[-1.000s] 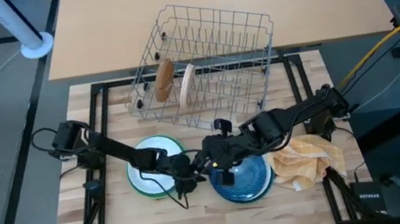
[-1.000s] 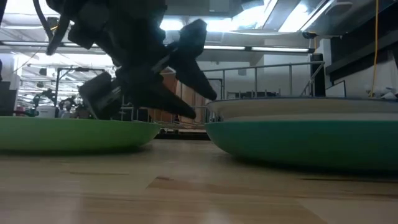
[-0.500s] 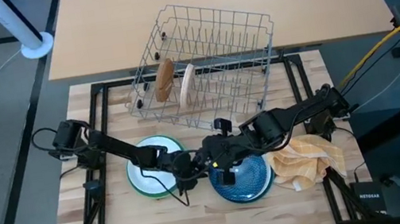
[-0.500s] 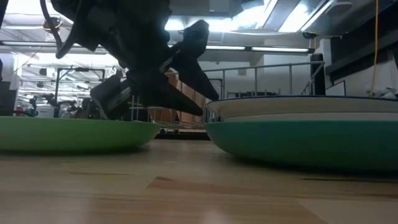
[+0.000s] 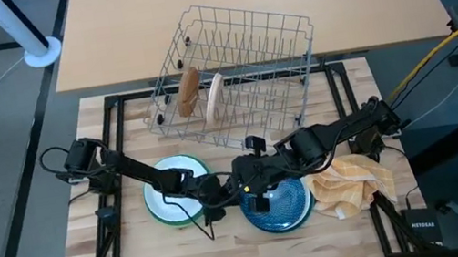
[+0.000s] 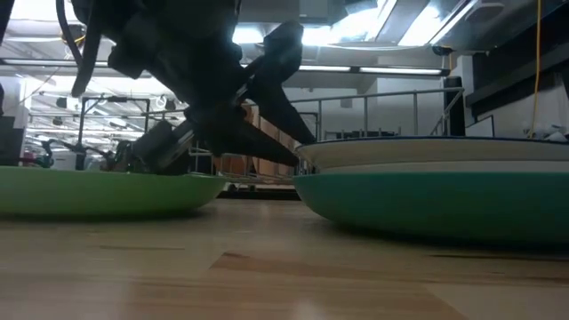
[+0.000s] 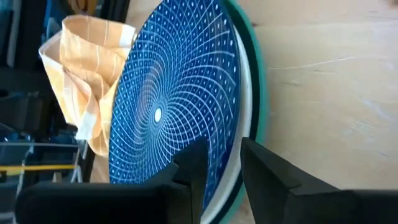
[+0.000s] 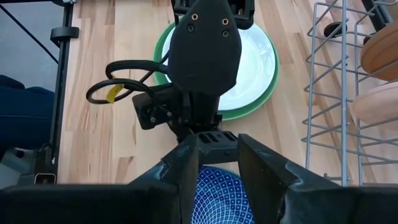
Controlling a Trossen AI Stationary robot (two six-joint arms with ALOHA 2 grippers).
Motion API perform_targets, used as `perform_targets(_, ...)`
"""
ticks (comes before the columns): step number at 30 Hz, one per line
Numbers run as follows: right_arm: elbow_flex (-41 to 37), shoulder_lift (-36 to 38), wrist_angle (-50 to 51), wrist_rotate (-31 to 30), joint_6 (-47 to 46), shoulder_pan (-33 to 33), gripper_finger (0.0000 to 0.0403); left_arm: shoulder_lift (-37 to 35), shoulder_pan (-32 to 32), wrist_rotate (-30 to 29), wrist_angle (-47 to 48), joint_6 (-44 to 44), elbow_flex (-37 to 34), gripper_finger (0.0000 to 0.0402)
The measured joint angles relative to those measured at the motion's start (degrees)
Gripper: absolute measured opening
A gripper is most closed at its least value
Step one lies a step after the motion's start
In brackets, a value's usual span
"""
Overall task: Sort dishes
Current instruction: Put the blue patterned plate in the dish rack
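Dishes mid-sort: beside a green-rimmed plate, the left pincer straddles the blue patterned plate's rim, fingers parted but closing, facing the right pincer, jaws apart over it; a shallow bite could slip and drag the stack.

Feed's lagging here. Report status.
Left gripper jaws straddling blue plate's rim. Right gripper over same plate, jaws apart, empty. Cloth beside the stack.
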State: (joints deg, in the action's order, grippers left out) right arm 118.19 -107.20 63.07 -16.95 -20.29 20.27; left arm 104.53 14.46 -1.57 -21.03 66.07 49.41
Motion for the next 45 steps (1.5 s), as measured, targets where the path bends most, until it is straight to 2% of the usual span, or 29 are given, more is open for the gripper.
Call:
perform_targets(8,0.0,0.0,-0.1,-0.1,0.0,0.0,0.0117,0.4,-0.9,0.1,-1.7,2.1,0.5,0.0088)
perform_targets(21,0.0,0.0,-0.2,-0.1,0.0,0.0,0.0117,0.7,-3.3,5.5,0.9,6.4,1.5,0.0087)
perform_targets(24,0.0,0.0,-0.3,-0.2,0.0,0.0,0.0117,1.7,-3.3,5.7,0.4,7.9,1.7,0.0074)
perform_targets(30,0.0,0.0,-0.2,-0.1,-0.2,0.0,0.0117,2.7,-3.2,5.5,-0.8,8.8,1.6,0.0010)
perform_targets(39,0.0,0.0,0.2,0.0,-0.3,0.0,0.0117,2.6,-2.7,5.4,-5.5,7.1,1.4,0.0005)
perform_targets(45,0.6,0.3,3.6,-0.5,-0.4,0.0,0.0117,1.4,-1.3,5.2,-5.0,1.5,1.4,0.0004)
